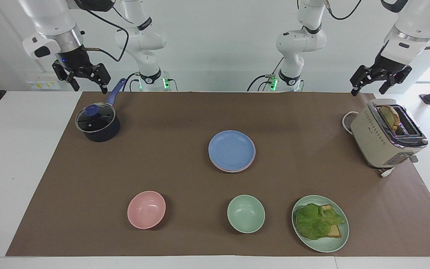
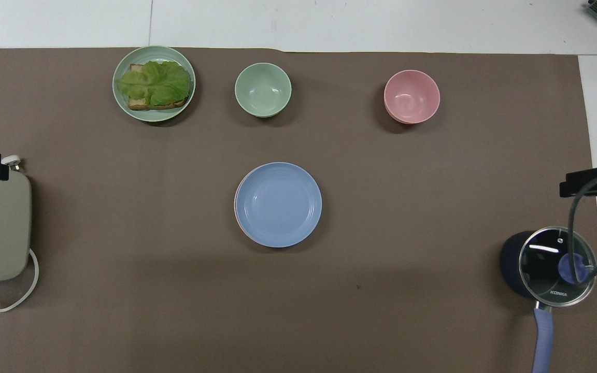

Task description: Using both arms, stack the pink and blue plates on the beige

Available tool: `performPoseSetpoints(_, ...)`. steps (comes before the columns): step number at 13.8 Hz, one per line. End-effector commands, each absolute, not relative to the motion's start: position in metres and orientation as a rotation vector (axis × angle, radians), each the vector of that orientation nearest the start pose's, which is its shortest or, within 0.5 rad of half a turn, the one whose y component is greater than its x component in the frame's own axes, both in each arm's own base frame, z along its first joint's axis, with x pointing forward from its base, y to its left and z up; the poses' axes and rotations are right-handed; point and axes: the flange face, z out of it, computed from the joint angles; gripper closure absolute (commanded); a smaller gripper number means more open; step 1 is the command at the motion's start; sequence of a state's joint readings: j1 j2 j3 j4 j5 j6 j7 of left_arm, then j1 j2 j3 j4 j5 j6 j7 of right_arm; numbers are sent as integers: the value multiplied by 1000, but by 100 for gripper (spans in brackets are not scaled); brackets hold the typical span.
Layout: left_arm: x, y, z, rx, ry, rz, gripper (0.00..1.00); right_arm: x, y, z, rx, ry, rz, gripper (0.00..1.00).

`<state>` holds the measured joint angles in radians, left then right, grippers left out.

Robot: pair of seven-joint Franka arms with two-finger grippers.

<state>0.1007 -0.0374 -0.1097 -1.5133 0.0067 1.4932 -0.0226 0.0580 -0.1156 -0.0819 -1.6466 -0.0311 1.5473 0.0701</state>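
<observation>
Already the blue plate [image 1: 231,150] sits on top of a stack in the middle of the tabletop [image 1: 170,164], with a thin pink rim, the pink plate [image 1: 253,158], peeping out beneath it; in the overhead view that pink edge shows only along the side toward the left arm's end. No beige plate can be made out under them, so whether it lies at the bottom of the pile cannot be told. By the look of things the stacking is done or nearly so. Both tools are up in the air and hold nothing: the right tool [image 1: 82,78] hangs with its fingers spread above the table edge close to the lidded saucepan [image 1: 97,123], and the left tool [image 1: 380,80], likewise spread wide and empty, hangs above the toaster [image 1: 386,134] at the other end. These plates look like light, stiff, matte ware, probably not very slippery but shallow, so there is little wall to pinch. A sensible hold would be on the raised rim, one finger over the lip and one under it, taken at an edge that faces the arm. Lifted from one side only, a plate would likely tilt, and sliding one across another could drag the lower plate along with it.
</observation>
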Motion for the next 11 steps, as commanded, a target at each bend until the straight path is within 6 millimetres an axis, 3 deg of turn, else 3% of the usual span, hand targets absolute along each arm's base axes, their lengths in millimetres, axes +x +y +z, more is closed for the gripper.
performPoseSetpoints(1,532,-3,665,-3118,-39,-15,0,512,-22,650,-3184,112,31,0)
performPoseSetpoints(11,532,-3,665,-3118,-39,-15,0,509,-20,656,-3182,108,20,0)
